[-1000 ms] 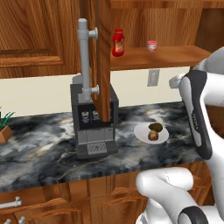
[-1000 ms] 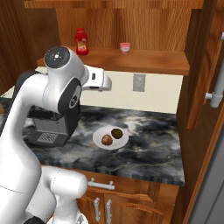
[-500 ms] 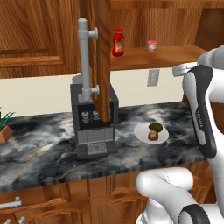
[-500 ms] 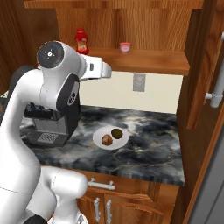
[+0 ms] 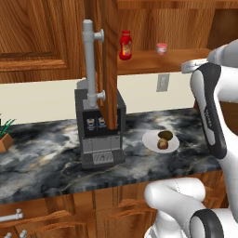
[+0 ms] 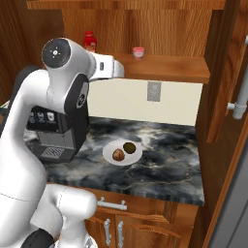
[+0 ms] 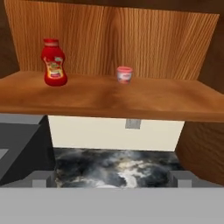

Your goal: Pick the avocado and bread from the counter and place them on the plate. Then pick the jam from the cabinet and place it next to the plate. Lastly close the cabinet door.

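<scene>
Reddish grained wood forms the cabinet (image 7: 109, 39), a glossy veined marble counter (image 6: 160, 155) below, the plate (image 6: 109, 151) smooth white.

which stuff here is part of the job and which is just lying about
Job: avocado and bread on the plate; jam on the cabinet shelf; open cabinet door; counter.

Lying about: red bottle, coffee machine, potted plant, wall outlet.

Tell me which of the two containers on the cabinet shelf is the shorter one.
The jam, the squat pale jar with a pink-red top, is shorter. The red bottle beside it stands taller and has a label.
</scene>
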You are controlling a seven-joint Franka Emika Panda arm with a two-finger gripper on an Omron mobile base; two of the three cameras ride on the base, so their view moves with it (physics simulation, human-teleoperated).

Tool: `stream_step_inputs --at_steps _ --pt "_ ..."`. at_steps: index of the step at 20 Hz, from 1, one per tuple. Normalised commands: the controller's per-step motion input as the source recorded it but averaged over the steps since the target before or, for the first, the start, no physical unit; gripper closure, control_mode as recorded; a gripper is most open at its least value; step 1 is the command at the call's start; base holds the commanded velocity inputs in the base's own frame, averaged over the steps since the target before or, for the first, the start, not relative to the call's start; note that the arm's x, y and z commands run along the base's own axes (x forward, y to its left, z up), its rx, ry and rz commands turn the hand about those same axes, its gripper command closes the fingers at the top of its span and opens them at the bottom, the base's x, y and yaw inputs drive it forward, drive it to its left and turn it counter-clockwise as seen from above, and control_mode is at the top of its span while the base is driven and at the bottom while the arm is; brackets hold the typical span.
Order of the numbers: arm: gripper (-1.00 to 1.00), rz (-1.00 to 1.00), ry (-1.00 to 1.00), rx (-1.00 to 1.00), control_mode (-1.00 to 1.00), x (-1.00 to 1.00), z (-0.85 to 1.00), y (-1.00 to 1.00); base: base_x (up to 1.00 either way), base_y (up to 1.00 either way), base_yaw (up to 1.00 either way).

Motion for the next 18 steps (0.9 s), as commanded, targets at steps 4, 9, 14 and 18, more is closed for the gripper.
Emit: stream_step_inputs --at_steps 4,9,14,18 --pt "-1.0 0.0 0.0 0.0 -1.0 0.39 0.04 0.0 0.0 0.0 0.0" --pt "-1.0 0.0 0.0 0.0 -1.0 0.47 0.0 0.0 0.0 0.0 0.0" --pt "-1.0 0.0 0.01 0.0 -1.0 0.46 0.0 0.0 0.0 0.0 0.0" --pt "-1.0 0.0 0.03 0.0 -1.0 0.48 0.0 0.0 0.0 0.0 0.0"
